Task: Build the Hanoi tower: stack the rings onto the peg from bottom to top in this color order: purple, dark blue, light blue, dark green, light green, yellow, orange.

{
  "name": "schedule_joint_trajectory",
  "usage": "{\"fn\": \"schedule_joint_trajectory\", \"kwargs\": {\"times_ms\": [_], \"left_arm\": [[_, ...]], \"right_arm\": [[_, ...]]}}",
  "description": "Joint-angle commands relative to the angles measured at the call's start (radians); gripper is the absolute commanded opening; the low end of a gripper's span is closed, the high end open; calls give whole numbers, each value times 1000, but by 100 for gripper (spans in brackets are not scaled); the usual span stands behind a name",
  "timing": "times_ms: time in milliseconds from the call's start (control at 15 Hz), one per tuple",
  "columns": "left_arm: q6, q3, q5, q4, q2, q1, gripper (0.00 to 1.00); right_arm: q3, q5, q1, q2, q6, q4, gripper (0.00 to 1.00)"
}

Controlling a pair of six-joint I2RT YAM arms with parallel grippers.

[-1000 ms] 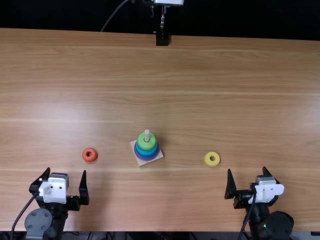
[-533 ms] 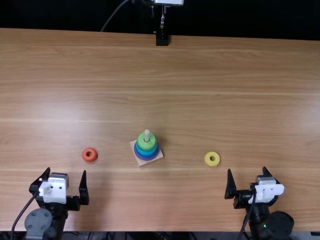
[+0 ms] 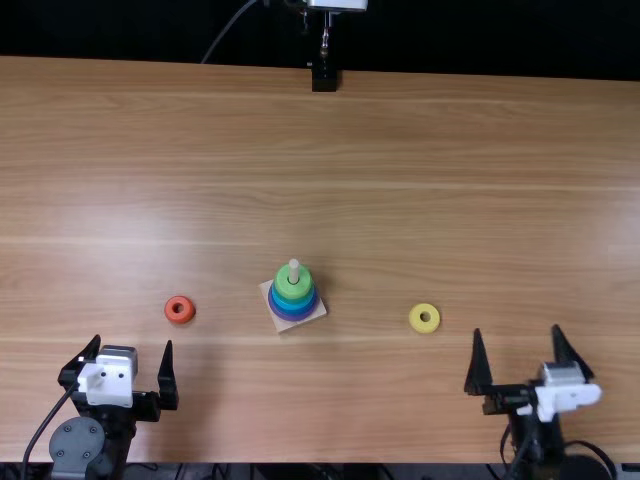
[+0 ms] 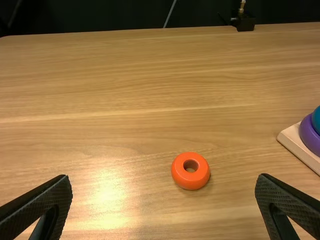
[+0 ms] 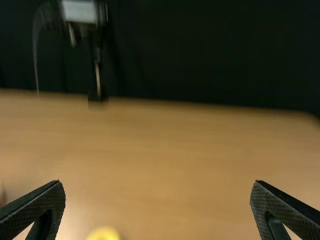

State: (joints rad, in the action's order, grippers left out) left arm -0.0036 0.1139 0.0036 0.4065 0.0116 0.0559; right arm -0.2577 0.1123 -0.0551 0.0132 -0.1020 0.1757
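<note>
Plainly, my left end effector [image 3: 133, 343] and right end effector [image 3: 517, 331] gape; the top view adds a rounded peg [image 3: 294, 270] above the wooden base [image 4: 292, 140].

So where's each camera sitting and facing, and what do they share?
Top: above the table's near edge, facing steeply down and forward; left gripper, right gripper show.
On left wrist: faces the orange ring; its fingers show.
On right wrist: faces the table's far edge; its fingers show.
Top and left wrist share the ring.

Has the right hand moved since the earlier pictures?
Yes: in the top view, the right hand has shifted toward the right edge, farther from the yellow ring.
</note>
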Motion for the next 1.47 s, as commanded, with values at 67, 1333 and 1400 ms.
{"fn": "schedule_joint_trajectory", "kwargs": {"times_ms": [67,1333,1400], "left_arm": [[2,-114,0,48,-12,-11,100],[2,-114,0,48,-12,-11,100],[2,-114,0,48,-12,-11,100]], "right_arm": [[-140,-17,47,119,19,-29,100],[-637,-94,232,1295,316,453,100],[-647,-92,236,1344,293,453,100]]}}
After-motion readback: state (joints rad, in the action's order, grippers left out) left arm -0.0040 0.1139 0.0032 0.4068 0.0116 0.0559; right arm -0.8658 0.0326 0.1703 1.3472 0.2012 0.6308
